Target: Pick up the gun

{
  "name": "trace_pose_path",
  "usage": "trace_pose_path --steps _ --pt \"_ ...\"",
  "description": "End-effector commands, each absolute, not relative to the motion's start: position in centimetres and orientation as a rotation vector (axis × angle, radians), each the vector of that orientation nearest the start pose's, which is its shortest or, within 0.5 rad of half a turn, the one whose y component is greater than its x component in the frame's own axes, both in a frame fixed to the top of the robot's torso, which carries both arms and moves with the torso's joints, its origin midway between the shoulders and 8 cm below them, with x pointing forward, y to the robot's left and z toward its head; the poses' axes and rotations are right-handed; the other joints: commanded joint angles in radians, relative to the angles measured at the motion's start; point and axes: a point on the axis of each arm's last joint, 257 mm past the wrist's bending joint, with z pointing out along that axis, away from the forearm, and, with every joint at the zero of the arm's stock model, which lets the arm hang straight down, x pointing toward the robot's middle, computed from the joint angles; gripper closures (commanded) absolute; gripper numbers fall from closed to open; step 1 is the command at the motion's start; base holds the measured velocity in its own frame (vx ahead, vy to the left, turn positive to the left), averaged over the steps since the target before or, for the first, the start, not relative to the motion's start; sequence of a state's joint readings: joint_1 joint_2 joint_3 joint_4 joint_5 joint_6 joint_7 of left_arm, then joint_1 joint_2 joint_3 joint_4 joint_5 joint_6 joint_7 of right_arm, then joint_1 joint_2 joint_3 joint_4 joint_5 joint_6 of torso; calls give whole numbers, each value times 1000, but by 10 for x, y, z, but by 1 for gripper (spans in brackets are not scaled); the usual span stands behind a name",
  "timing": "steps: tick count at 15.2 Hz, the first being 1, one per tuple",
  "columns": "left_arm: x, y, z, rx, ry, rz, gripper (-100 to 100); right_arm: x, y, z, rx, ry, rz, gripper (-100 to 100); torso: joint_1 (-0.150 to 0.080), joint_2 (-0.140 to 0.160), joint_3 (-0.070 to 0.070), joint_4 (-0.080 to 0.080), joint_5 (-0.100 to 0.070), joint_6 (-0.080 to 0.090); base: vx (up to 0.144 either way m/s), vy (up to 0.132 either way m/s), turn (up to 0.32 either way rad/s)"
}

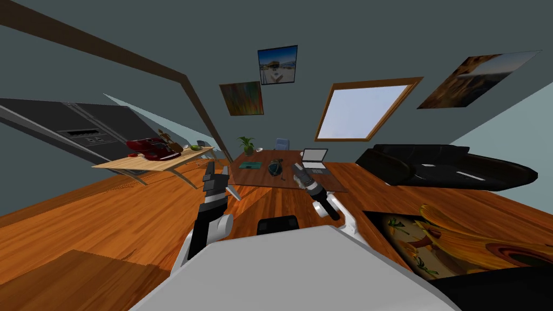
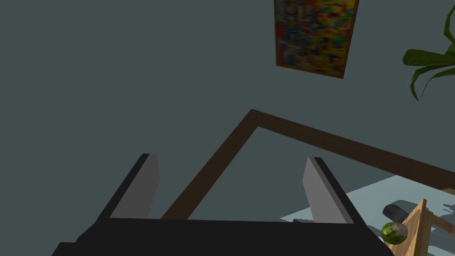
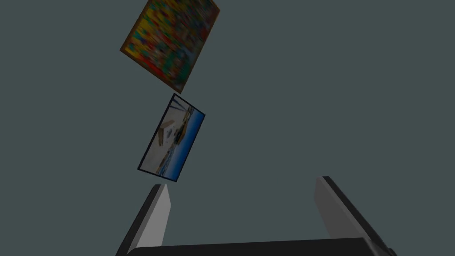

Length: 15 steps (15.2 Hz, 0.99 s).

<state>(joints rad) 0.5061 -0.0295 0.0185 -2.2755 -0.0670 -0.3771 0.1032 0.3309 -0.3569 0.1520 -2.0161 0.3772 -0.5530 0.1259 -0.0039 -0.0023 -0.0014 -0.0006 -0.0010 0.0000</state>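
The right gripper is held up in front of the chest with its fingers spread wide and nothing between them. They point up at the wall, not down at any surface. The left gripper is raised beside it, likewise released and empty, its fingers apart and also aimed high.

Beyond the right gripper is the brown table. In the head view the gripper sits over the table's near edge. The small dark object near the middle of the table, just beside the right gripper, I do not take for the gun, though it is too small to make out its shape. It lies between a teal mat towards the left edge and an open laptop towards the right edge, with a potted plant at the far left corner.

Off to the left is a light wooden table, with a watermelon by one of its corners.

By my reading the task has hardly begun: the gun is untouched on the table. What is left is to close in, tip the right hand down over the gun, shut on it and lift.
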Motion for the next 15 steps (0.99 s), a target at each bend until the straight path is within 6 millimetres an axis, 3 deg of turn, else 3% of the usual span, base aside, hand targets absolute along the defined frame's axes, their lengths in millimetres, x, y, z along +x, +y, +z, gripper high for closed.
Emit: trace_pose_path --steps 1,5,8,15 --pt "363 288 -4 -790 681 -1297 0 393 -142 -88 -24 1206 1067 -100 0 0 0 0 0 0 13 -44 56" --pt "363 288 -4 -790 681 -1298 0 399 -136 -114 -88 1273 1041 -100 -1 0 0 0 0 0 18 -55 67" --pt "363 288 -4 -790 681 -1298 0 404 -120 -141 -236 1345 1011 -100 0 0 0 0 0 0 15 -52 79" --pt "363 288 -4 -790 681 -1298 0 414 -121 -202 -393 1484 926 -100 1 0 0 0 0 0 14 -47 61"
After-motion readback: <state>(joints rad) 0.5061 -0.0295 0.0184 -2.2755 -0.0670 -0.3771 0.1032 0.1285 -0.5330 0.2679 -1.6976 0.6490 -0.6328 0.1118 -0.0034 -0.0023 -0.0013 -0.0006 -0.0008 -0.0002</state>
